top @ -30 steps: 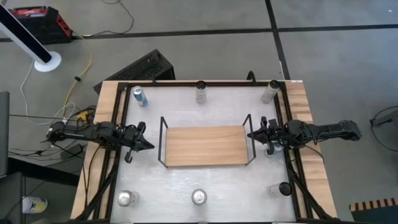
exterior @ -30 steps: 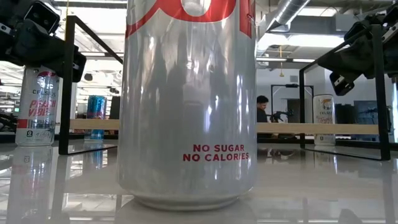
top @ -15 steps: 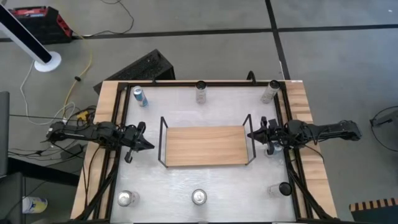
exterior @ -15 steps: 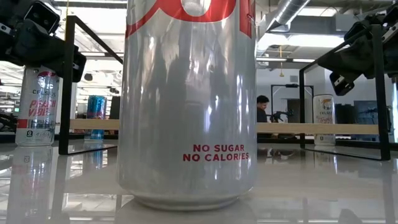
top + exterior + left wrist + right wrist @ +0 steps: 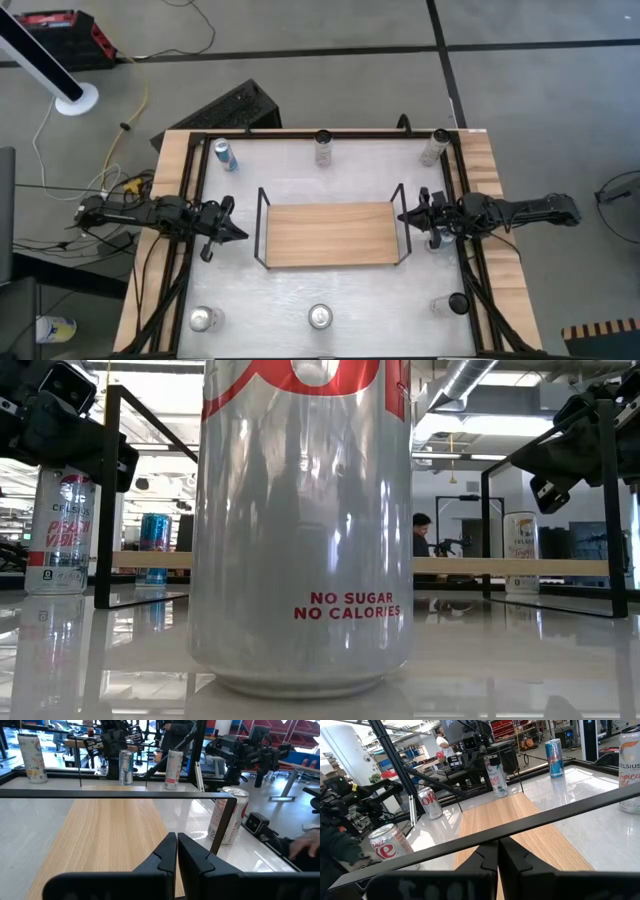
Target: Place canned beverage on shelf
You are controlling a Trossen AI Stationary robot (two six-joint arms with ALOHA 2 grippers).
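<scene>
Both arms are hovering level with the ends of the shelf [image 5: 331, 234], each with its fingers pressed together on nothing. The left gripper [image 5: 238, 235] is pointing at the shelf's left end rail from just outside it; the right gripper [image 5: 405, 216] is sitting close against the right end rail, its tip at the black wire.

The shelf, a light-wood board in a thin black wire frame, is lying bare in the middle of the white table [image 5: 330, 290].

Six drinks are standing around it, with one more under each gripper:
- Along the far edge: a blue can [image 5: 225, 155] at the left, a slim can [image 5: 323, 147] in the middle and another slim can [image 5: 434, 147] at the right.
- Along the near edge: a silver-topped can [image 5: 204, 319] at the left, a silver can [image 5: 320, 317] in the middle and a dark-topped can [image 5: 457, 302] at the right.

In the low view the middle near can is filling the foreground, its label reading "NO SUGAR NO CALORIES". Beyond the table, a person [image 5: 422, 534] is sitting in the room.
</scene>
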